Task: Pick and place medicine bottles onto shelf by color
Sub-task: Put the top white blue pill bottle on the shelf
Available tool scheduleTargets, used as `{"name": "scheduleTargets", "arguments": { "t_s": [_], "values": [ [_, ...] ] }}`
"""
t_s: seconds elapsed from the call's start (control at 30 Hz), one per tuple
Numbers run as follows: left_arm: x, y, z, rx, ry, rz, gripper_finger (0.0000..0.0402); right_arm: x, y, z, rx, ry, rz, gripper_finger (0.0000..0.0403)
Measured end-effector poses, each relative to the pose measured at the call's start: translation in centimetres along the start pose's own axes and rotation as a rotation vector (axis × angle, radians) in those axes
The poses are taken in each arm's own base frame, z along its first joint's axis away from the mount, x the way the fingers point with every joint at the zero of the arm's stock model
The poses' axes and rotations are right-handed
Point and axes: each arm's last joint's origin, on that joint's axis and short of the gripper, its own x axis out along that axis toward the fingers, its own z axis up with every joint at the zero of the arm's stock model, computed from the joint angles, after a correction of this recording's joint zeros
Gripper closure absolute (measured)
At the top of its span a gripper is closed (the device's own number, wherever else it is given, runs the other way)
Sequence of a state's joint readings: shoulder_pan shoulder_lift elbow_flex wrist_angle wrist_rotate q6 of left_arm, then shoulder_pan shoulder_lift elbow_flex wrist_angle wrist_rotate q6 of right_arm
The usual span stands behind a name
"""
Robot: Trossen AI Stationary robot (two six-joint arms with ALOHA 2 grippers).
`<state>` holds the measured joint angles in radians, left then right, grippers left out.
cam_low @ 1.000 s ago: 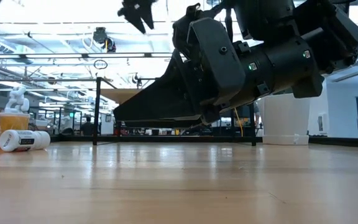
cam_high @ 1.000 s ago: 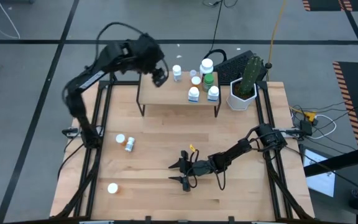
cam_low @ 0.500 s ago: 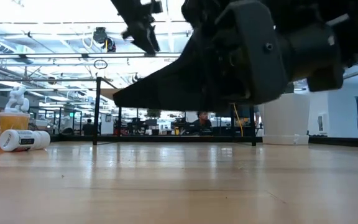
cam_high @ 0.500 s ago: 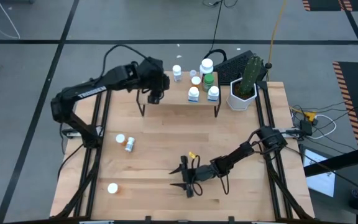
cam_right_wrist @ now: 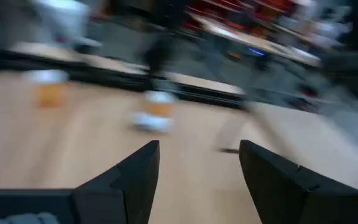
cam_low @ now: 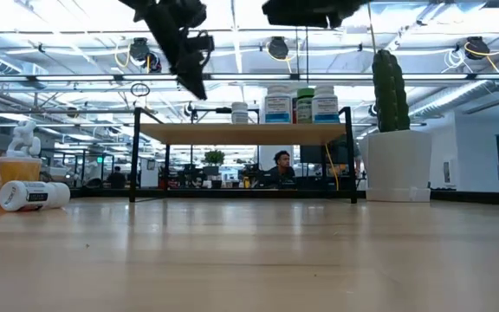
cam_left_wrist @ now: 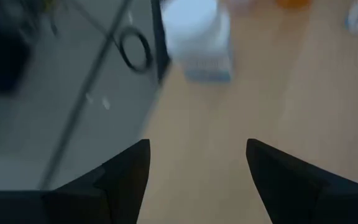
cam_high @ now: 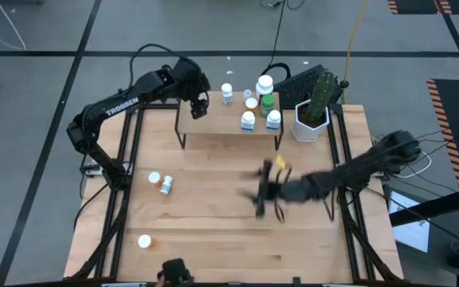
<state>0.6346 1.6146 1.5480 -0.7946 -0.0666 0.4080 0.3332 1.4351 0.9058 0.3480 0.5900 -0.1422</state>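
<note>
The shelf stands at the table's far edge with several medicine bottles on its board: a white one, a green one and white-capped ones near its right end. Three more are on the table at the left: a white one lying on its side, an orange one and a white-capped one. My left gripper hangs open above the shelf's left end; its wrist view shows a white bottle ahead of the open fingers. My right gripper is open, raised over the table's middle, pointing left.
A white hexagonal planter with a cactus stands right of the shelf, with a dark mesh object behind it. Black rails run along the table's left and right sides. Bare wood lies near the front edge.
My right gripper has risen from low over the table's near middle and moved toward the far right, staying open; it no longer fills the low view. My left gripper has come down a little over the shelf's left end. No bottle has moved.
</note>
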Motion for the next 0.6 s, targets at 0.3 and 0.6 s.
{"name": "scheduleTargets", "arguments": {
  "t_s": [0.3, 0.6],
  "values": [
    [1.4, -4.4, -4.3, -0.133, 0.1, -0.047, 0.0133, 0.1, -19.7, 10.5, 0.141, 0.139, -0.381, 0.0185],
    [-3.3, -7.6, -8.1, -0.136, -0.222, 0.009, 0.0133, 7.5, -29.1, 10.2, 0.247, 0.311, -0.23, 0.0133]
  ]
}}
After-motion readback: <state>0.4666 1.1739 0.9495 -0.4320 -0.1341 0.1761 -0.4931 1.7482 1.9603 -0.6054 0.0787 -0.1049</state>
